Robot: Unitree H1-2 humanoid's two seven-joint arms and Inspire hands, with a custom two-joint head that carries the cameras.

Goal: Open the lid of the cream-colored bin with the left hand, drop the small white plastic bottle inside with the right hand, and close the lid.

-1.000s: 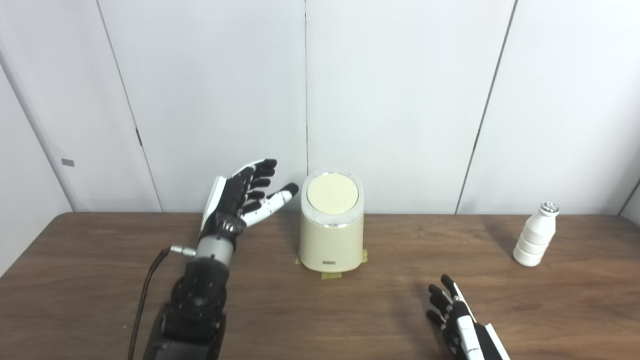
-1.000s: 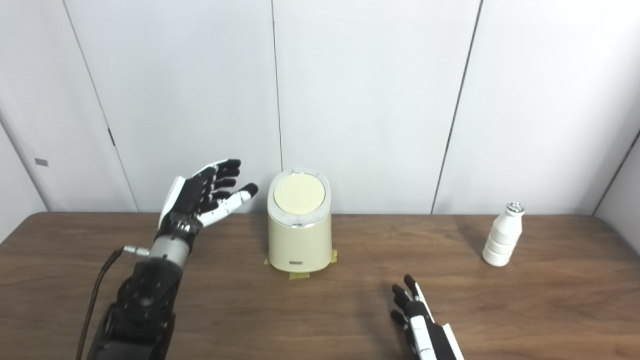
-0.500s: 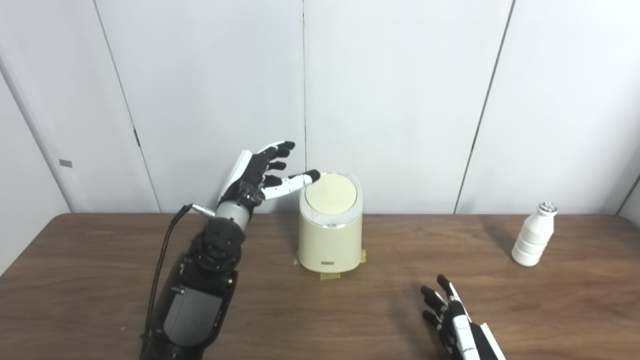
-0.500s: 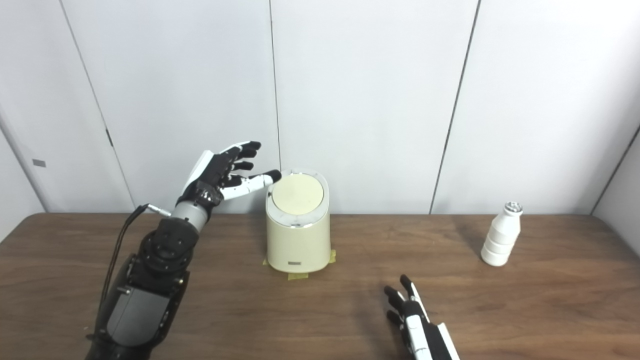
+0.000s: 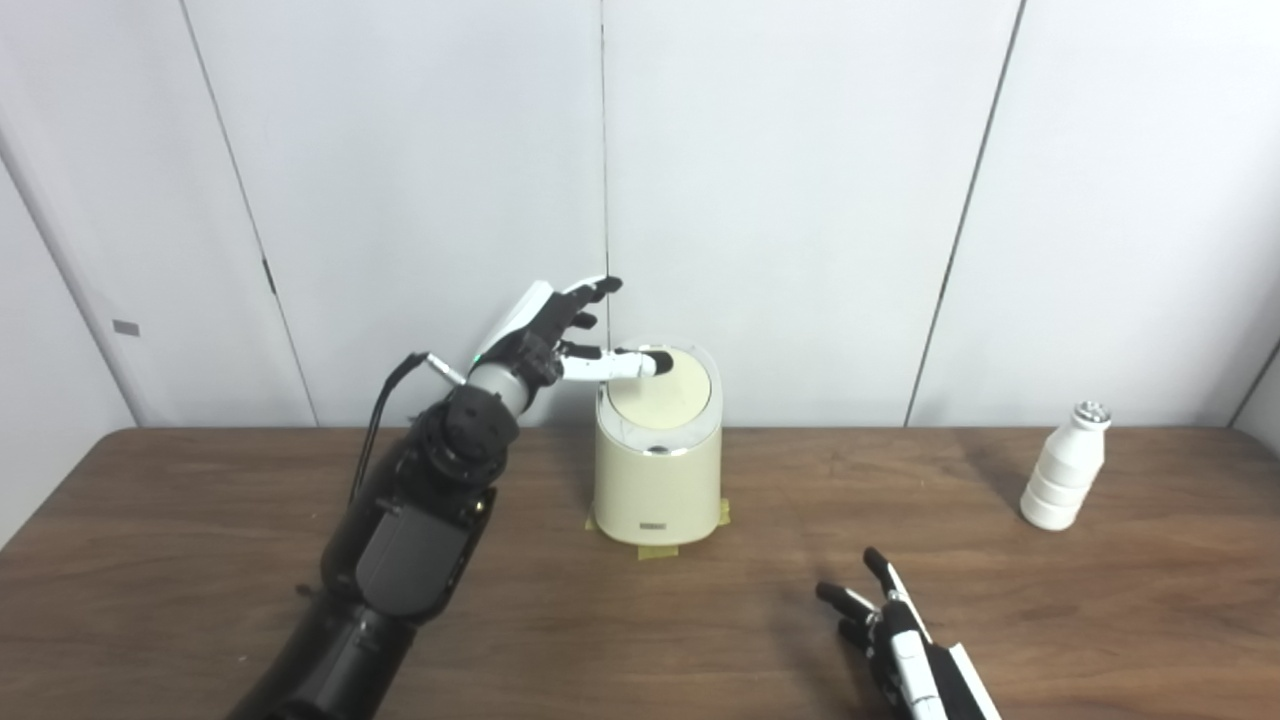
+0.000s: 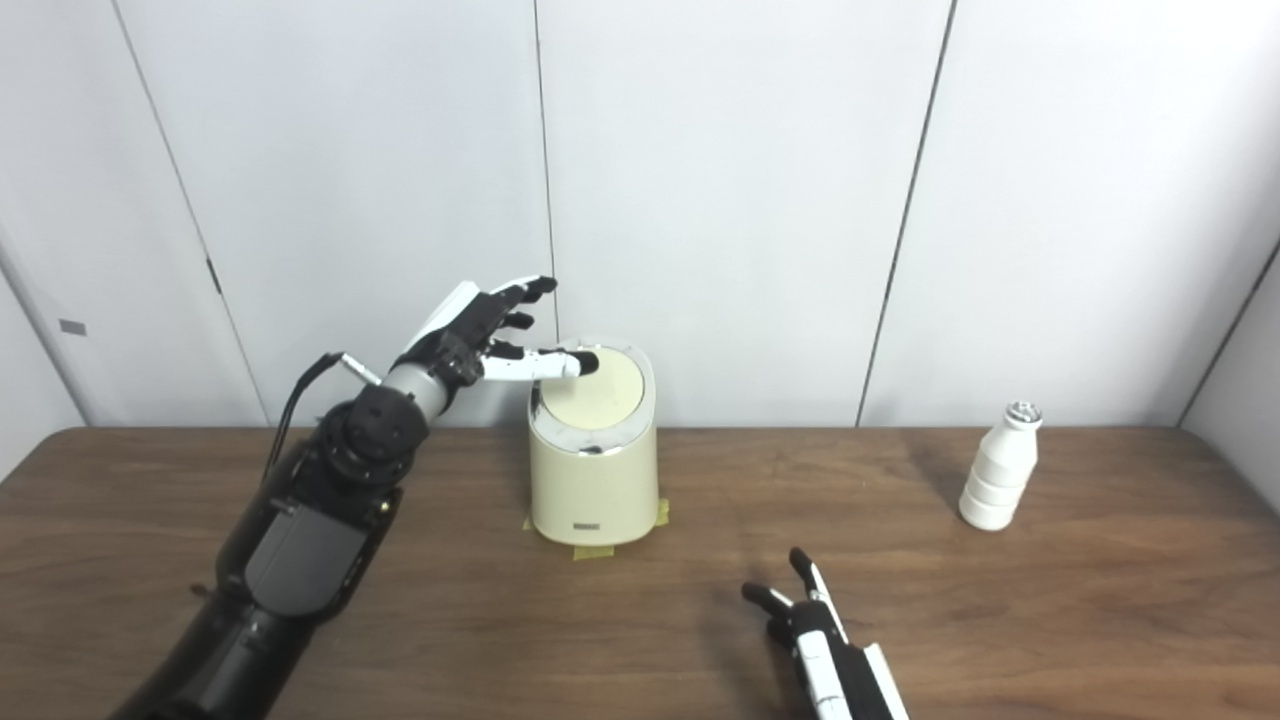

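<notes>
Left eye view: left hand (image 5: 545,335), fingers spread, thumb reaching rightward over the lid (image 5: 660,385) of the cream bin (image 5: 655,480) at the desk's (image 5: 200,560) far edge.

Right eye view: right hand (image 6: 815,645), fingers spread and empty, near edge; bottle (image 6: 995,468) upright, well apart rightward.

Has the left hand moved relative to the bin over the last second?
Yes. The left hand has shifted forward and right: it was beside the cream-colored bin, and now its thumb reaches over the lid.
</notes>
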